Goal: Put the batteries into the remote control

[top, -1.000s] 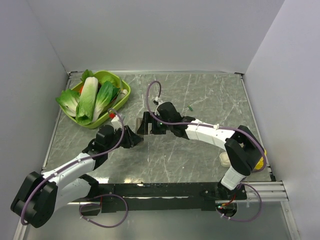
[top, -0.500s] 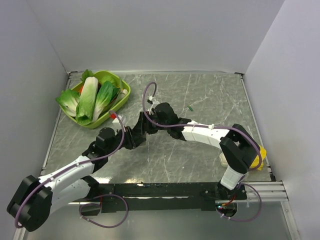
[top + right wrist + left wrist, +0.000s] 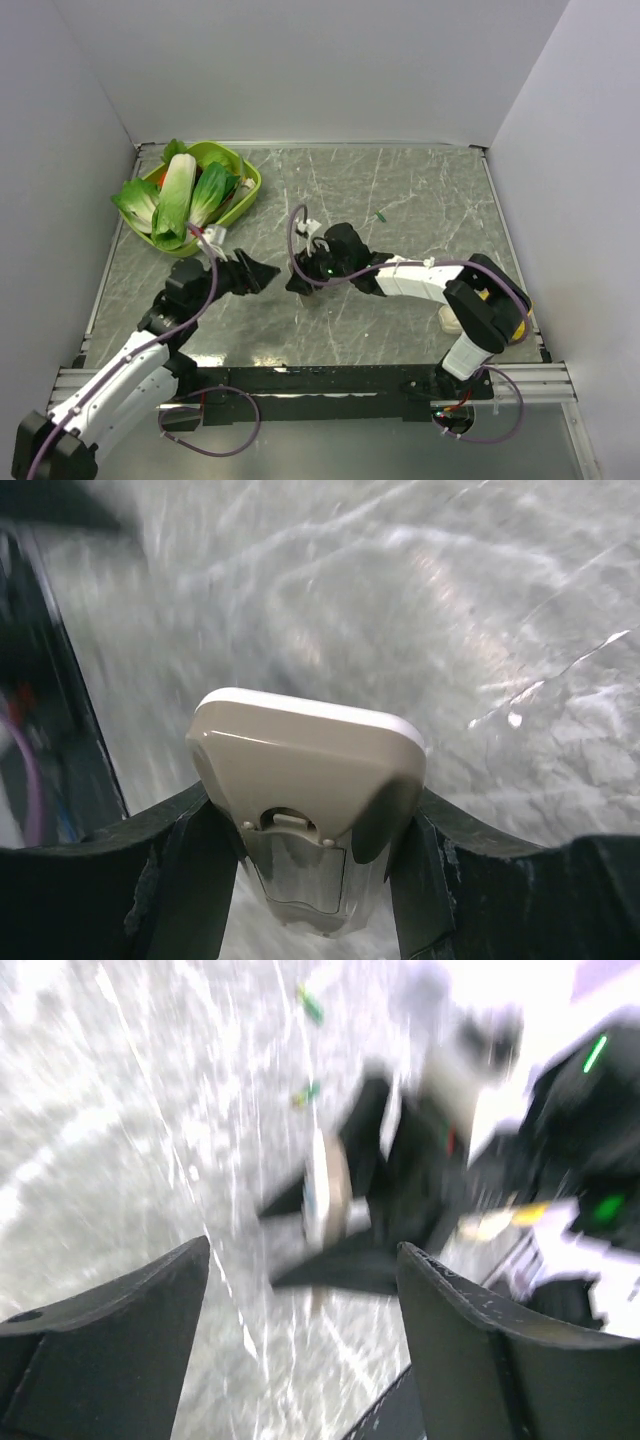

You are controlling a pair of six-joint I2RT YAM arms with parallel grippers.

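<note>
Presently: remote control [image 3: 310,770] was pinched between the right gripper [image 3: 310,825] fingers, mid-table; left gripper [image 3: 302,1250] stood spread and empty, near it; two batteries [image 3: 382,216] lay on the table [image 3: 430,185].

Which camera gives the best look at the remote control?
Right wrist: the remote control fills the centre, clamped in the right pincer. Left wrist shows it as a blurred sliver; from the top it cannot be made out.

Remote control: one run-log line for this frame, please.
remote control: gripped by right gripper | left gripper: open, empty | batteries: loose on table, not loaded
</note>
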